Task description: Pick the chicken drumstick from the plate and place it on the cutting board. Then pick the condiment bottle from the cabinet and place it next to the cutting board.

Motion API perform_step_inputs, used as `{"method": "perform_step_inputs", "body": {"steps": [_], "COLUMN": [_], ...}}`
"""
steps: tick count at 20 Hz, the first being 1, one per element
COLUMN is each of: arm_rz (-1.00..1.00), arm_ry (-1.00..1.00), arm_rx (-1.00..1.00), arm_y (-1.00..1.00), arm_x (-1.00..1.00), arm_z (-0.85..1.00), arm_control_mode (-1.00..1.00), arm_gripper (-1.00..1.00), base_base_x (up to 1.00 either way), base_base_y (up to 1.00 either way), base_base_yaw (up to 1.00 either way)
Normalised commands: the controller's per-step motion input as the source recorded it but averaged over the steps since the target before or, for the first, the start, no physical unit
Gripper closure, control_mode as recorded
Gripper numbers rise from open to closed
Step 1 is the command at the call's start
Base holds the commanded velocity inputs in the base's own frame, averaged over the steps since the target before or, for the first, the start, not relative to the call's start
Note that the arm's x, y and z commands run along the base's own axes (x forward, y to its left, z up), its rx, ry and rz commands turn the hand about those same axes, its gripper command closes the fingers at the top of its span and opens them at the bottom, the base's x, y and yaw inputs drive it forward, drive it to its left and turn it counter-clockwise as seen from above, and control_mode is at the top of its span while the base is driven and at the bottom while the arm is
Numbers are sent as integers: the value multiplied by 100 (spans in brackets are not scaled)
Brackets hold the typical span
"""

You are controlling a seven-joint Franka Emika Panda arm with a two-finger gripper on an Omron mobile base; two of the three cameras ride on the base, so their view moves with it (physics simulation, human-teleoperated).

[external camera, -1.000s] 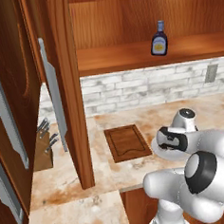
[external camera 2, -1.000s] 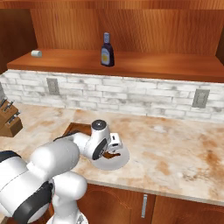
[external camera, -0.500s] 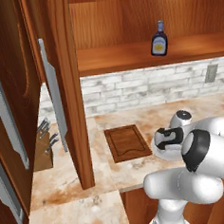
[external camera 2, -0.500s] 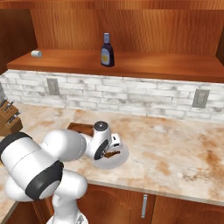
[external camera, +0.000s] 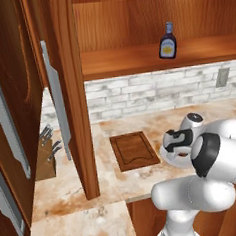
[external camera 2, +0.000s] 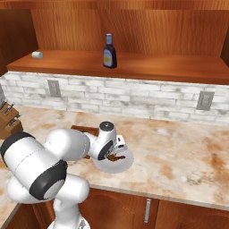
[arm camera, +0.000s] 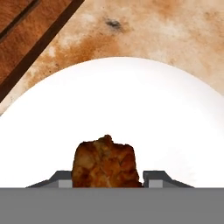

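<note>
1. The surface (external camera 2: 188, 147): mottled beige-and-rust stone look, smooth, faint sheen.
2. Cutting board (external camera: 134, 150): dark brown wood, visible grain, matt.
3. Plate (arm camera: 131, 105), beside the cutting board: plain white, smooth, like glazed ceramic.
4. Chicken drumstick (arm camera: 106, 162), on the plate: rough, lumpy brown crust, dull.
5. Cabinet (external camera: 67, 84), above the cutting board: reddish-brown wood, smooth satin finish; bar handles (external camera: 57, 99) grey, metal-like.
6. Condiment bottle (external camera 2: 109, 52), on the cabinet shelf: dark glossy body, pale paper-like label, blue cap.
7. Backsplash (external camera 2: 134, 98), behind the cutting board: whitish brick, rough, matt.
</note>
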Motion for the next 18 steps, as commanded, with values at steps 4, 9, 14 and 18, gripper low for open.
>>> {"method": "perform_step_inputs", "body": {"steps": [4,9,14,18], "arm_rz": [0,1,1,1], "arm_ry": [-3,-4,-2,-1], "arm_rx": [1,0,0,0], "arm_y": [0,0,1,2], "arm_x": [-3,-6,-4,-1], "arm_z": [4,22,27,14], "arm_control_mode": [-100,-100,-100,-100], "arm_gripper": [100,100,100,100], "base_base_x": [0,0,0,0], "base_base_y": [0,0,0,0], "base_base_yaw": [0,0,0,0]}}
